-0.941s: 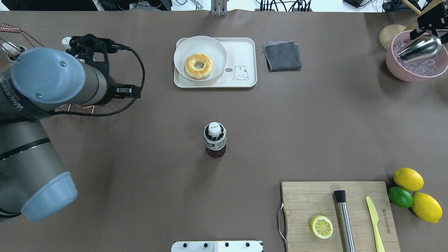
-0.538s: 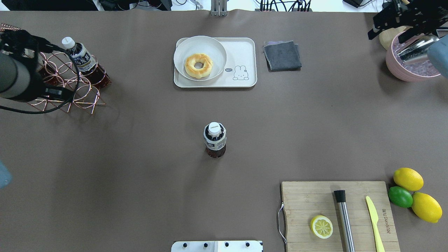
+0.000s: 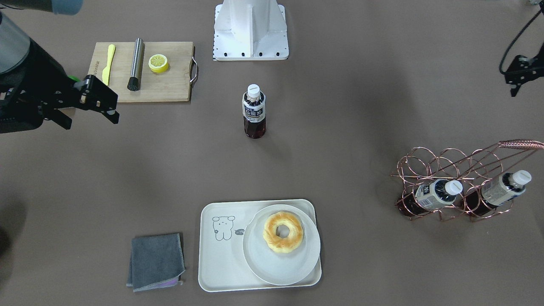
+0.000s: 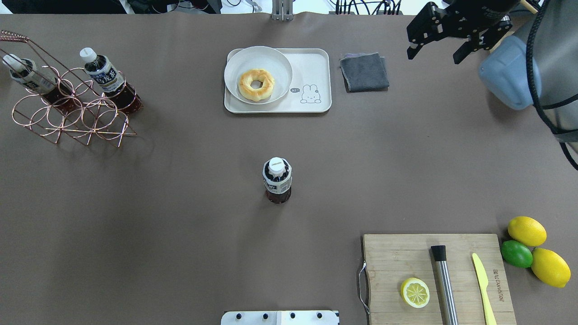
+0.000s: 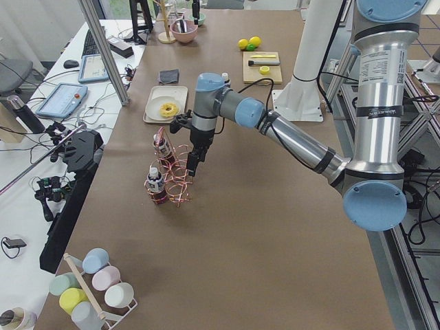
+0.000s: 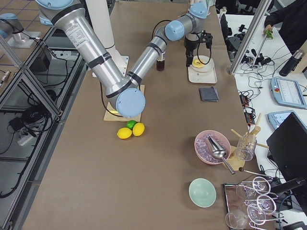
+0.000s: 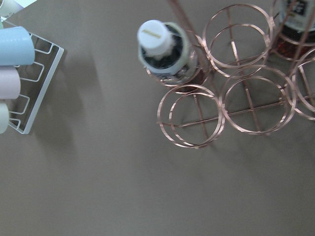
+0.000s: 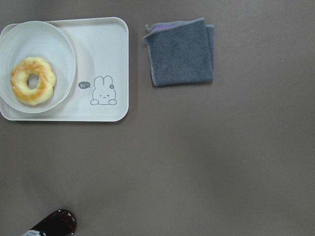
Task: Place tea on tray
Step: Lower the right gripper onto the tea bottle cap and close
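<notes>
One tea bottle (image 4: 277, 180) stands upright alone in the middle of the table, also in the front view (image 3: 254, 112). Two like it stand in a copper wire rack (image 4: 67, 122) at the far left. The cream tray (image 4: 311, 67) at the back centre holds a white plate (image 4: 275, 58) with a doughnut; its rabbit half is bare. My right gripper (image 4: 434, 56) is open and empty, high above the back right, right of the grey cloth. My left gripper shows only at the front view's right edge (image 3: 516, 78); I cannot tell whether it is open or shut. Its wrist view looks down on a racked bottle (image 7: 165, 46).
A folded grey cloth (image 4: 364, 71) lies right of the tray. A wooden cutting board (image 4: 393, 257) at the front right carries a lemon half, a steel muddler and a yellow knife. Two lemons and a lime (image 4: 518, 254) lie beside it. The robot base (image 4: 280, 317) is at the front centre.
My left arm has drawn back off the overhead view's left edge, uncovering the rack and both bottles. My right arm has swung in from the back right towards the cloth. The lone bottle has not moved.
</notes>
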Controlling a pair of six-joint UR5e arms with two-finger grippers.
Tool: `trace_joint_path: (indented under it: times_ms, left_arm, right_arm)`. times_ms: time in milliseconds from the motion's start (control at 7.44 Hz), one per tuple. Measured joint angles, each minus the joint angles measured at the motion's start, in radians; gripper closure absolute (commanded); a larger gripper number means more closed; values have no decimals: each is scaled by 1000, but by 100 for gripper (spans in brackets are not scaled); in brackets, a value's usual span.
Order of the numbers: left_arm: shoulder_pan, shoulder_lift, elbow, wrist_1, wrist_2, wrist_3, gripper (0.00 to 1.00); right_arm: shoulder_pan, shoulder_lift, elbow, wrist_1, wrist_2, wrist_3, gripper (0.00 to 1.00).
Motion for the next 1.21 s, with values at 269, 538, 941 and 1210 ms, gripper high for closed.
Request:
trace_joint_path:
  times_ms: [269, 538, 941, 1210]
  left_arm:
    - [-168, -5, 109, -4, -82, 242, 2]
    - [-241, -14, 195, -53, -98, 330, 2]
    - [-274, -5, 259, -114, -101, 345, 2]
    - [-278, -2, 271, -118, -101, 346, 2]
  right_arm:
    - [-86, 86, 5, -32, -70, 127, 0]
    - [-185, 159, 1, -35, -145, 236, 0]
    - [-323, 229, -16, -37, -231, 322, 0]
    - [-430, 256, -32, -38, -321, 397, 0]
